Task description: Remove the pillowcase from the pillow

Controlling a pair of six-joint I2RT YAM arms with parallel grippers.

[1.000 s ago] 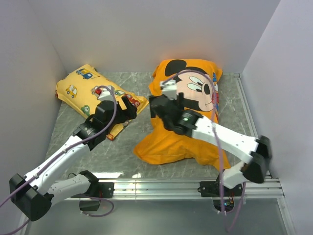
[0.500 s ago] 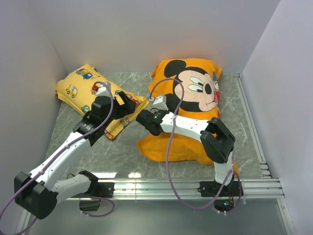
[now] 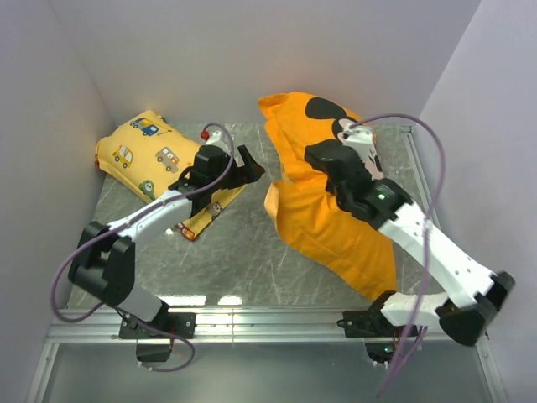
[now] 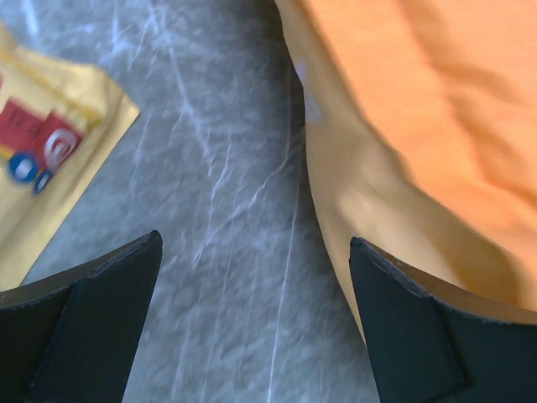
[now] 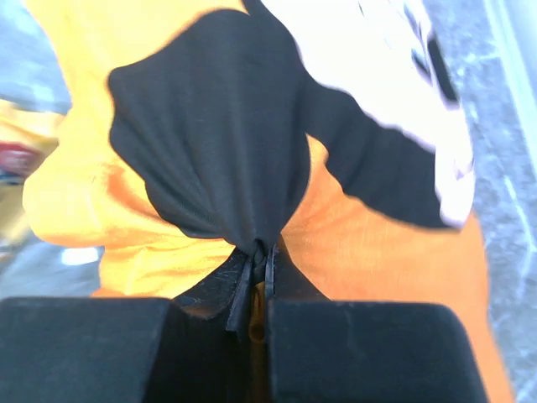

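On the pillowcase (image 3: 336,243), right gripper (image 5: 260,256) now tight on black-printed fabric, earlier apart; left gripper (image 4: 254,243) wide apart.

The top external camera sits high above and behind the robot, looking down and forward over the whole table (image 3: 243,252) from far enough to take in both arms. The left wrist camera looks past the left end effector (image 4: 254,252) from close above the table, catching a corner of the yellow pillow (image 4: 50,151) at left and the pillowcase (image 4: 419,109) edge at right, the same gap the overhead view shows between those two. The right wrist camera is nearest of all, looking past the right end effector (image 5: 260,290) straight onto the pillowcase's black-and-white print, also seen from overhead.
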